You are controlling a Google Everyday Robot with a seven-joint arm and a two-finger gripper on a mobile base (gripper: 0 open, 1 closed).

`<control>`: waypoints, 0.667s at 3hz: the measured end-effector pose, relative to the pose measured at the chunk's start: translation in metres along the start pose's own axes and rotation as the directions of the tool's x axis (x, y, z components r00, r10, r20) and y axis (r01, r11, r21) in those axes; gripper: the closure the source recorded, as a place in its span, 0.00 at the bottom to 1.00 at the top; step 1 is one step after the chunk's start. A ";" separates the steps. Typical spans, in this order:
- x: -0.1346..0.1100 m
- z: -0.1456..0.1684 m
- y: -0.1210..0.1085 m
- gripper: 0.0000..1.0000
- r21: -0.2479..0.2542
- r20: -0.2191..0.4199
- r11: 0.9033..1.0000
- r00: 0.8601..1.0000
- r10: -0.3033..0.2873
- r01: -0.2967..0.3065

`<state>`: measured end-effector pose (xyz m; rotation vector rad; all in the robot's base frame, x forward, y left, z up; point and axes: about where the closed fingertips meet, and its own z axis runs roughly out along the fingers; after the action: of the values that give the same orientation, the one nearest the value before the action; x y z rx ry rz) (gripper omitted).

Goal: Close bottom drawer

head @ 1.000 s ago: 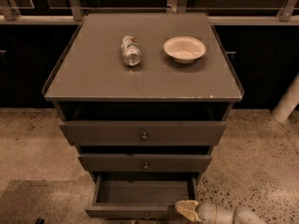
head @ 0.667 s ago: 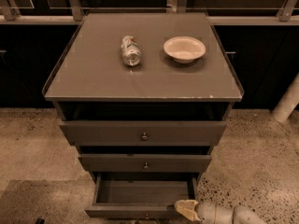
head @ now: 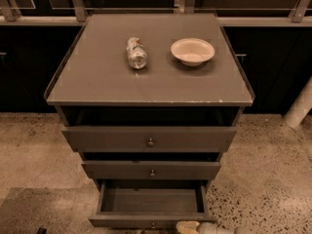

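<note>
The bottom drawer (head: 148,219) of the dark grey cabinet stands pulled out, its empty inside showing and its flat front panel at the lower edge of the view, the knob mostly cut off. My gripper (head: 187,226) shows as a pale tip at the bottom edge, right against the right end of the drawer's front panel, with the white arm running off to the right. The middle drawer (head: 151,170) and the top drawer (head: 149,139) above are pushed in further.
On the cabinet top (head: 97,82) lie a silver drink can (head: 136,52) and a white bowl (head: 192,50). Speckled floor (head: 273,179) surrounds the cabinet. A dark wall with metal rails runs behind, and a white post (head: 300,106) stands at the right.
My gripper has slid slightly left along the drawer front. The drawer stands as far out as before.
</note>
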<state>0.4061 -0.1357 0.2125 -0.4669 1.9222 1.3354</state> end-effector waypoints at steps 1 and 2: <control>0.025 0.010 -0.021 1.00 0.047 -0.060 0.998 0.997 0.046 -0.043; 0.024 0.013 -0.049 1.00 0.135 -0.113 0.991 0.993 0.017 -0.002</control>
<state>0.4267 -0.1407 0.1610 -0.4760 2.0950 1.1985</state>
